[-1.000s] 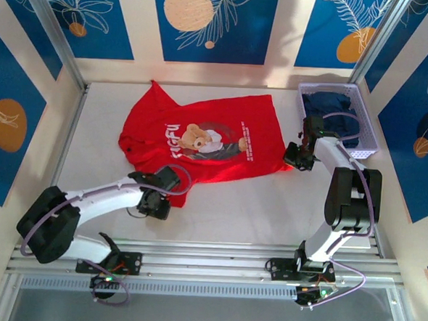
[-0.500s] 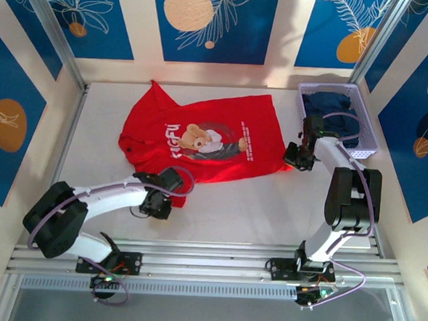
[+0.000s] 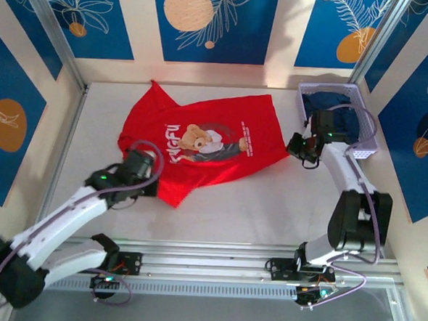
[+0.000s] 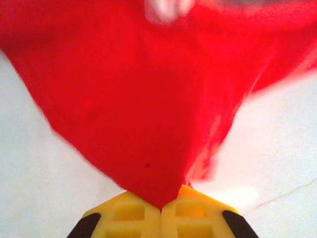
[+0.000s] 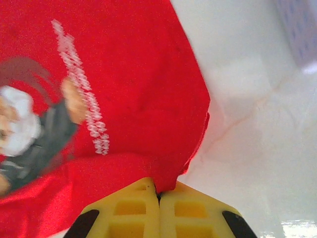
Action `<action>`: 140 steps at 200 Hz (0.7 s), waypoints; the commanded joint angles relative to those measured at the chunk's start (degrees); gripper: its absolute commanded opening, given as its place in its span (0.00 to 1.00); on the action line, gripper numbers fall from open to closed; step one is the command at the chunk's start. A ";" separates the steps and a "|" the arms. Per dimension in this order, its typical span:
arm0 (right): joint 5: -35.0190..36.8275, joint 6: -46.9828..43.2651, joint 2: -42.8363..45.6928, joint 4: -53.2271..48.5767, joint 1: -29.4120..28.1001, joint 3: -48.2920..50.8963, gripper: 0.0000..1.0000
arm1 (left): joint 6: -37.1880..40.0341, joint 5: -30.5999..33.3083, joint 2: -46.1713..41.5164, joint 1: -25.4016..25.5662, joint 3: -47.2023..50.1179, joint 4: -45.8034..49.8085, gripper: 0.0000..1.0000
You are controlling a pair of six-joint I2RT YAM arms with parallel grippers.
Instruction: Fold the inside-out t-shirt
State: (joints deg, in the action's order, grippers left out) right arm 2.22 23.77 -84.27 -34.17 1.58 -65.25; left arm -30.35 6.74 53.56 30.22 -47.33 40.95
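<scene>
Red t-shirt lies spread across the far middle of the white surface, with its teddy-bear picture and white lettering facing up. The left fingers are clenched on its near-left edge: in the left wrist view the red cloth narrows to a point that runs in between the two yellow pads, which meet with no gap. The left arm reaches in from the near-left corner. The right fingers are likewise clenched, pinching the shirt's right-hand corner; in the right wrist view the cloth drops into the seam between the pads, with the lettering and part of the bear off to the left. The right arm stretches up the right side, its wrist just beside a pale basket at the far right that holds a dark navy garment. Both pinched corners are off the surface.
</scene>
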 commanded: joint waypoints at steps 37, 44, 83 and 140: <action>-1.55 0.28 1.92 -1.77 0.00 -11.53 0.00 | -0.05 -1.00 0.96 -12.07 -19.51 -4.17 0.00; -0.62 -0.07 4.26 -1.77 0.09 -12.61 0.00 | 1.10 0.27 0.63 -12.10 -22.85 -3.92 0.00; 2.19 -0.74 17.72 -2.74 -0.08 -20.12 0.00 | 8.57 5.31 -1.19 -12.03 -42.21 -2.20 0.00; 4.19 -2.11 29.75 -6.92 -1.12 -36.17 0.00 | 16.21 4.77 2.68 -12.09 -72.07 4.76 0.00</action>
State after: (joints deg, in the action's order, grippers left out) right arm 4.34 23.27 -57.04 -37.32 0.82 -95.85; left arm -19.31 9.98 54.89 18.48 -109.36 42.02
